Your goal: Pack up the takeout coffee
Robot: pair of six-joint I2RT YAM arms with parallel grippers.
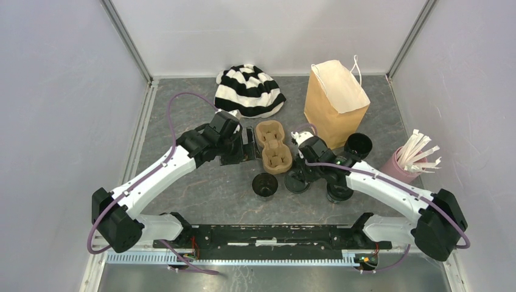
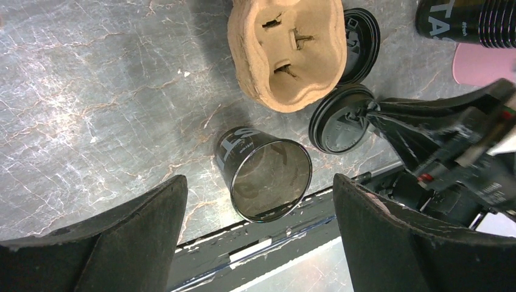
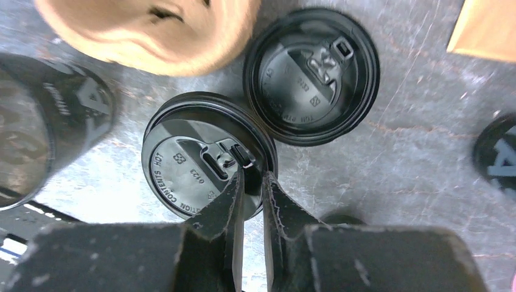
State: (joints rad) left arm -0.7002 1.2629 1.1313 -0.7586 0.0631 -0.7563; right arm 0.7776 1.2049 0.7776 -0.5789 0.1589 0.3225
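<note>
An open black coffee cup (image 1: 265, 184) (image 2: 263, 172) stands lidless near the table's front. A second black cup (image 1: 358, 145) (image 3: 496, 158) stands beside the brown paper bag (image 1: 336, 100). Two flat black lids lie next to the cardboard carrier (image 1: 272, 146). My right gripper (image 3: 251, 176) (image 1: 299, 173) is pinched on the rim of the nearer lid (image 3: 204, 161) (image 2: 339, 118), one finger on each side. The other lid (image 3: 311, 76) lies free just beyond. My left gripper (image 2: 260, 182) (image 1: 246, 146) hangs wide open left of the carrier, holding nothing.
A black-and-white striped hat (image 1: 249, 90) lies at the back. A pink cup (image 1: 401, 163) with white sticks stands at the right. Grey walls close in both sides, and the arms' base rail (image 1: 274, 234) runs along the front edge.
</note>
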